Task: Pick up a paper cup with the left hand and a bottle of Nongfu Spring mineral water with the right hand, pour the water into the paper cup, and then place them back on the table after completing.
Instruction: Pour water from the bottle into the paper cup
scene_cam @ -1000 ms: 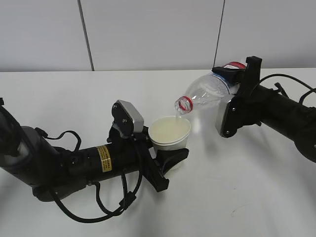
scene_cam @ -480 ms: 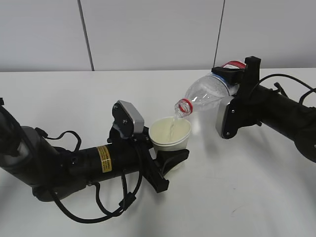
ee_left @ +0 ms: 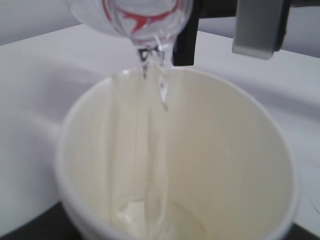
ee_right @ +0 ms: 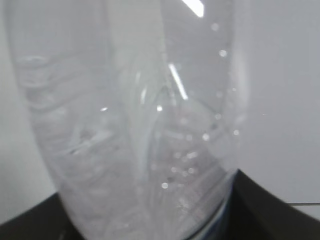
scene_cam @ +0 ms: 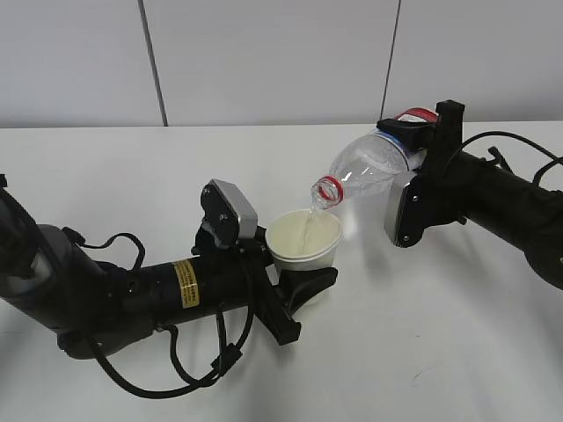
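Pour step underway — water (ee_left: 150, 165) streamed from tilted bottle (scene_cam: 365, 171), clamped in right claw (scene_cam: 420, 167), into paper cup (scene_cam: 303, 239) gripped by left claw (scene_cam: 295, 294). Next, judged: bottle righted, both set on table (scene_cam: 422, 334).

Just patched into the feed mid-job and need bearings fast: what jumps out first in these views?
The clear bottle tipped over the middle of the table, held by the right pincer, sends a thin stream of water from its red-ringed mouth. Just below, the left pincer holds a paper cup catching it, with only a little water in its bottom.
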Robot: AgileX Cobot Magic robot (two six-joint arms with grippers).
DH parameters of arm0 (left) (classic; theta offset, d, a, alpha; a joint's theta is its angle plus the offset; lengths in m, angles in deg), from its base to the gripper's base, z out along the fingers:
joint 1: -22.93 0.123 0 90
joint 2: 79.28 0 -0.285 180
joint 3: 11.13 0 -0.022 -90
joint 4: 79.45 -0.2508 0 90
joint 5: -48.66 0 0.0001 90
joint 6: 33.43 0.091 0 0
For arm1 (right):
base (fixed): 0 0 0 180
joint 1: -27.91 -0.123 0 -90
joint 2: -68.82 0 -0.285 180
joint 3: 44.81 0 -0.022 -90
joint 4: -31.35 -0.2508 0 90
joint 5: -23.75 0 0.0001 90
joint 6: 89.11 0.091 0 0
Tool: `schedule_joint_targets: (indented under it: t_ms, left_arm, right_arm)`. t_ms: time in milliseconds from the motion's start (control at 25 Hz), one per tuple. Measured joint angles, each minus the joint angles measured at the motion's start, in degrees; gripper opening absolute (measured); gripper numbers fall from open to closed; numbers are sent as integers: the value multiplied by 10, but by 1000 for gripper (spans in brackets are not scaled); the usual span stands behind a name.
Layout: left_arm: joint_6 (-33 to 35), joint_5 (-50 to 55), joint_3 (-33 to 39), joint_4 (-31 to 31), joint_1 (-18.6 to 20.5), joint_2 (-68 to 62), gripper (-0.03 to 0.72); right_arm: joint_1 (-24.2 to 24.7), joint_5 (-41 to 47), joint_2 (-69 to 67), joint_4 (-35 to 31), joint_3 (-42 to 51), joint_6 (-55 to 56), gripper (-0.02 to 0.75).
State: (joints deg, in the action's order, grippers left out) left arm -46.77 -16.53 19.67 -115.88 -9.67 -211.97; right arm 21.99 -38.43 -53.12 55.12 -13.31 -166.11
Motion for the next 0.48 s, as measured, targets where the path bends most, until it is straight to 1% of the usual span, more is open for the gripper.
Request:
schedule_joint_targets:
  t_ms: [480]
  left_arm:
    - [0, 1, 0, -2, 0, 0, 389]
  right_arm:
    - [0, -1, 0, 0, 0, -7, 394]
